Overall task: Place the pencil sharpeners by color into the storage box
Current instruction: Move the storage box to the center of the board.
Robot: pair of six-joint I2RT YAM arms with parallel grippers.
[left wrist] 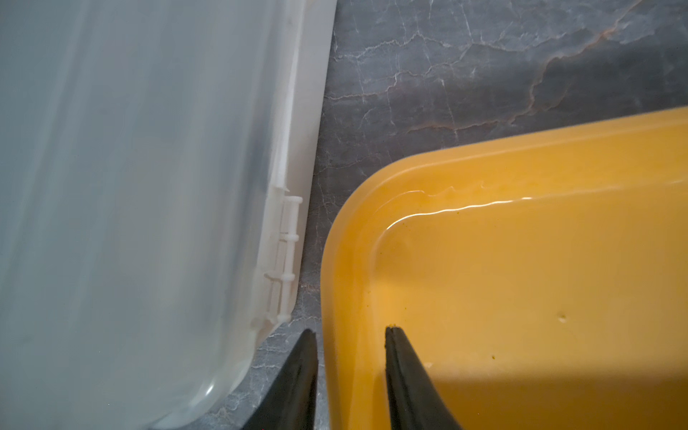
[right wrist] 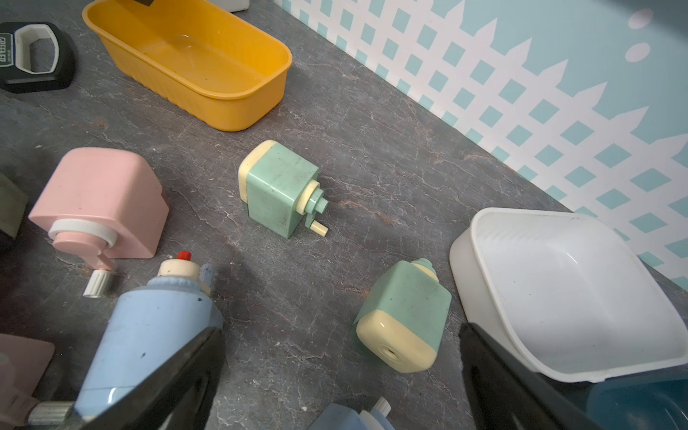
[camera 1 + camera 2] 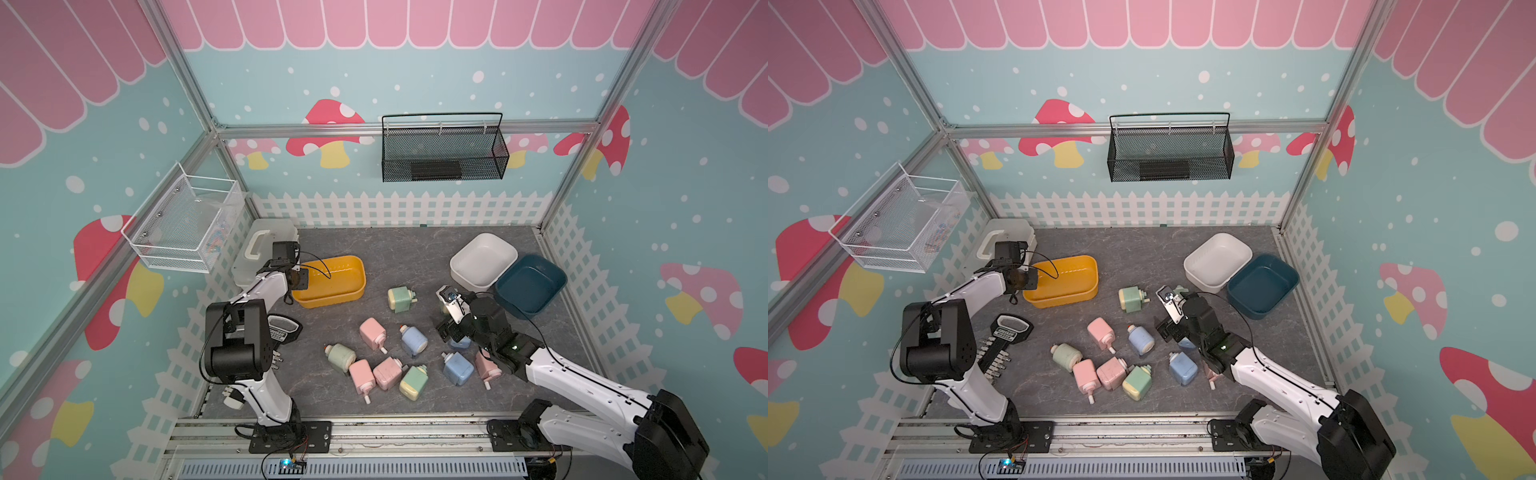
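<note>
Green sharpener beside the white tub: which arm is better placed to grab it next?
Right. The right gripper hangs open just short of that green sharpener by the white tub. The left gripper is far off, its jaws straddling the rim of the yellow tub, away from the sharpeners.

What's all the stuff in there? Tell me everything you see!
pink sharpeners: four, pink, mid-table
green sharpeners: four, green and cream, mid-table
blue sharpeners: three, blue, mid-table
yellow bin: one, yellow, rear left
white bin: one, white, rear right
blue bin: one, dark blue, beside white bin
clear case: one, clear with white handle, left rear corner
key-shaped holder: one, black, left side
wire basket: one, white, left wall
mesh basket: one, black, back wall
left gripper: one, black, jaws astride yellow bin's rim
right gripper: one, black, jaws open above sharpeners
</note>
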